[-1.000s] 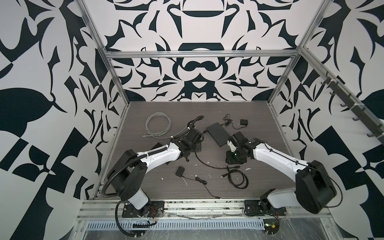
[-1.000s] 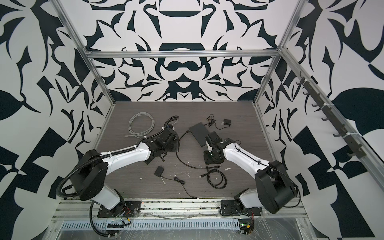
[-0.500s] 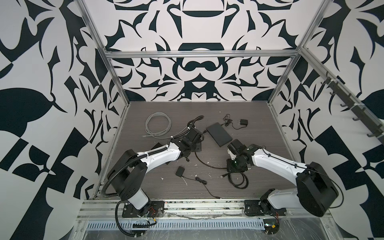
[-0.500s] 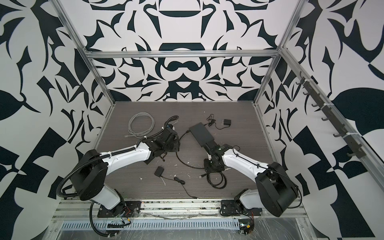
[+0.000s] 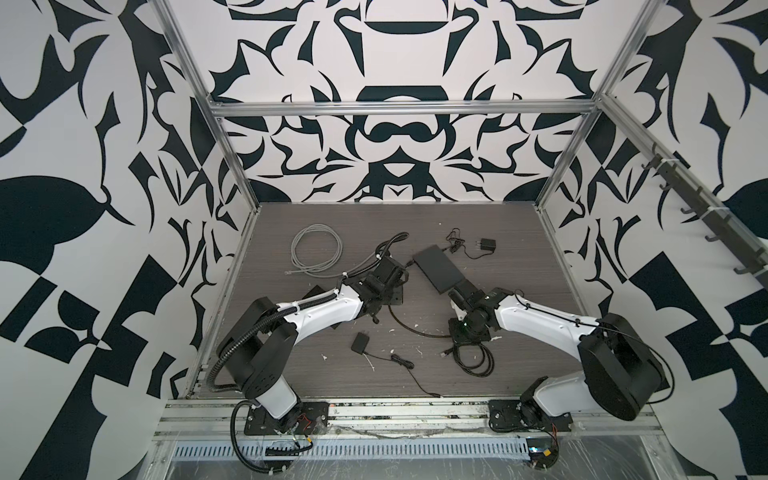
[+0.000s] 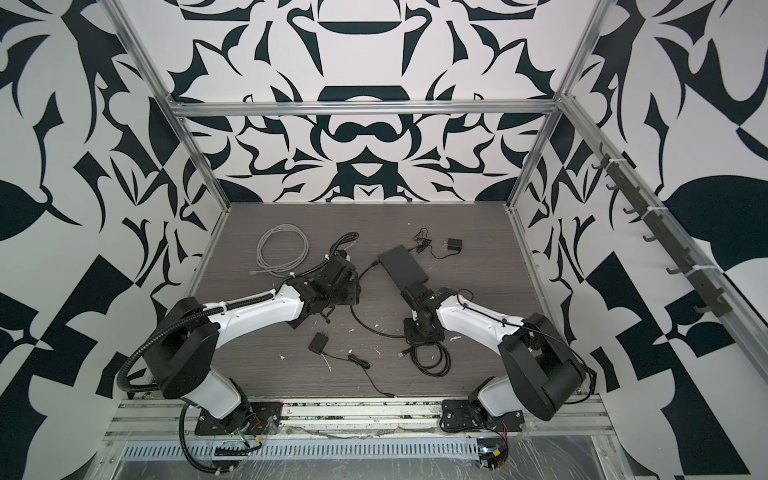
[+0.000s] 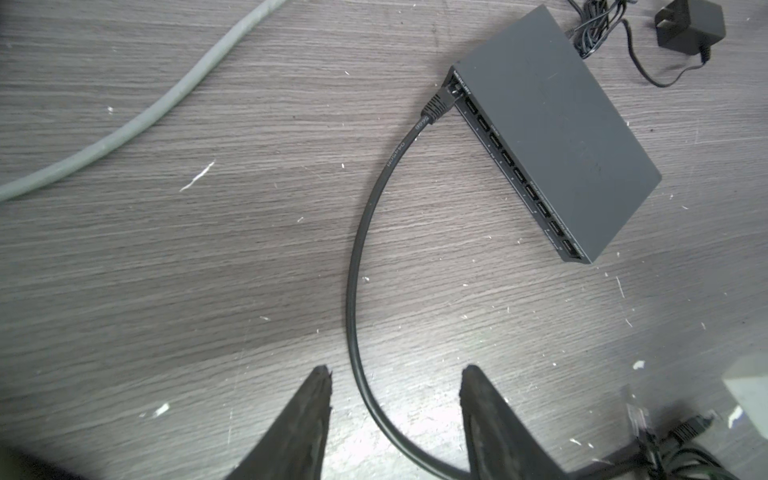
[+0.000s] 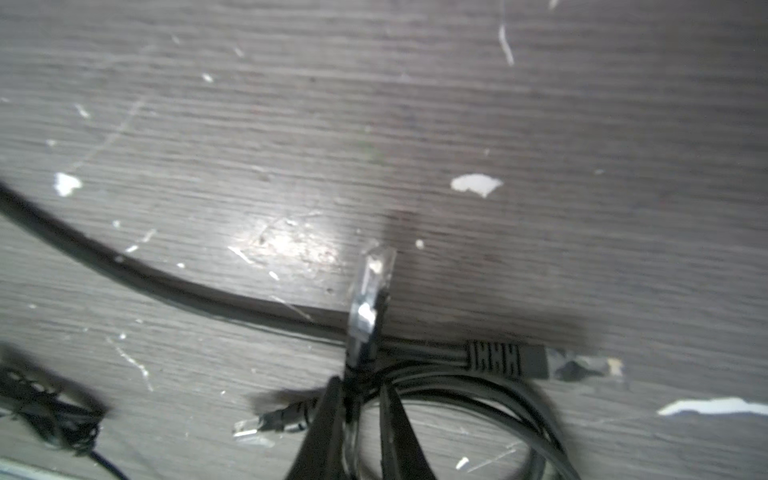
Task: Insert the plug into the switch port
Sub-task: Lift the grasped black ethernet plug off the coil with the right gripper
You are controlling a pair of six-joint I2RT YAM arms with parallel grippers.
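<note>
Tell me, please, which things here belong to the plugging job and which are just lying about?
Job: switch; plug, held by right claw.
Lying about: grey cable; wall adapter; small black adapter with thin lead.

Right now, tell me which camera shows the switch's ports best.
The left wrist view: the network switch shows its whole row of ports, a black cable plug in the end one. In both top views the switch is a small dark slab, ports unreadable. The right wrist view misses it.
</note>
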